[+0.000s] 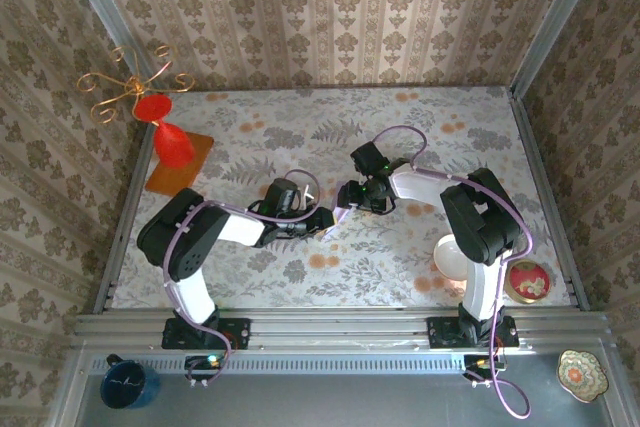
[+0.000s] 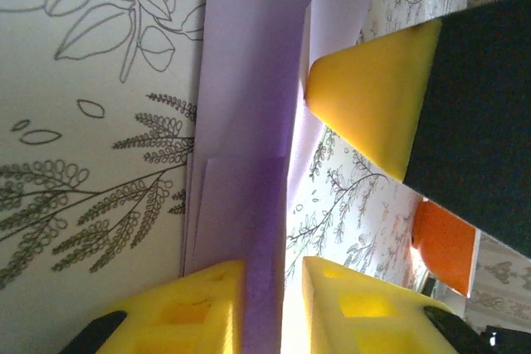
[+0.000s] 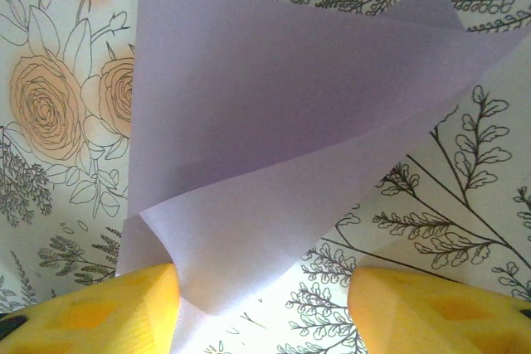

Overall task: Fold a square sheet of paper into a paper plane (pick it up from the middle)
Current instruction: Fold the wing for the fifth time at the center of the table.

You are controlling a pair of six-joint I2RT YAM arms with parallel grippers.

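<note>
In top view, square sheet of paper (image 3: 290,122) largely hidden under both grippers, well right of orange mat (image 1: 180,162). Far end cut off in left wrist view. Pale lilac, plain, folded over in loose curl. Upright fold flanked by narrowly parted jaws of left gripper (image 2: 274,275), light seen beside it. Jaws of right gripper (image 3: 264,288) spread wide, nothing gripped.

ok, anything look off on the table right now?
Only the square sheet of paper: its folded-over flap bulges up in a loose curve instead of lying creased flat, and at one corner the two layers' edges don't line up. Nothing spilled or knocked over that I can see.
</note>
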